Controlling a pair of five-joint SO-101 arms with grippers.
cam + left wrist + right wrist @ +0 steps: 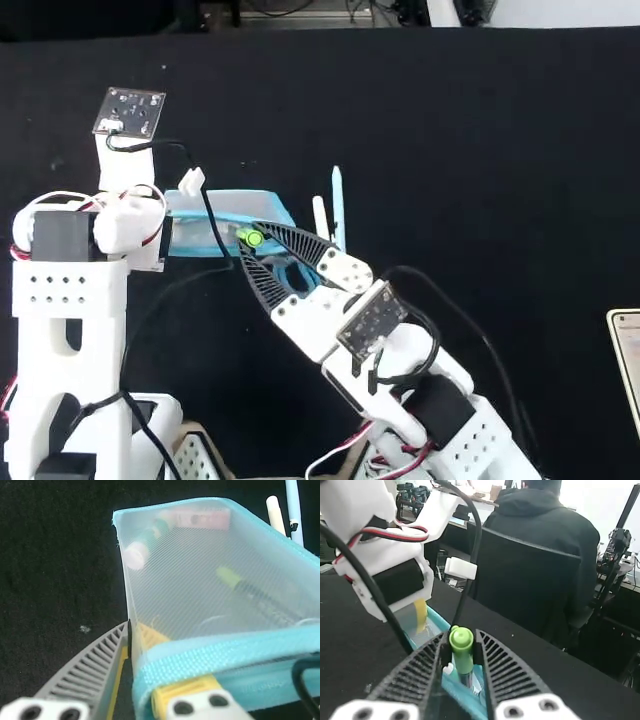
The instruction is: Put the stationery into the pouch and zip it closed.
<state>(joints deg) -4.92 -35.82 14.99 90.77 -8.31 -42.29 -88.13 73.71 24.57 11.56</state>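
A light-blue mesh pouch [225, 222] is held up left of centre over the table. My left gripper [178, 236] is shut on its end; the wrist view has the pouch [210, 600] edge clamped between the grey and yellow fingers [131, 645]. Through the mesh I see a white-capped glue stick [136, 554] and a pink eraser [202, 517]. My right gripper [247, 240] is shut on a green-capped marker [461, 647], held at the pouch's top edge [465, 692]. The marker [235, 579] shows through the mesh. A white pen [320, 216] and a blue pen [337, 200] lie just right of the pouch.
The table is covered in black cloth [480, 150]. A phone pokes in at the right edge. Both arm bases stand along the near edge. Cables [205, 215] from the left arm hang over the pouch.
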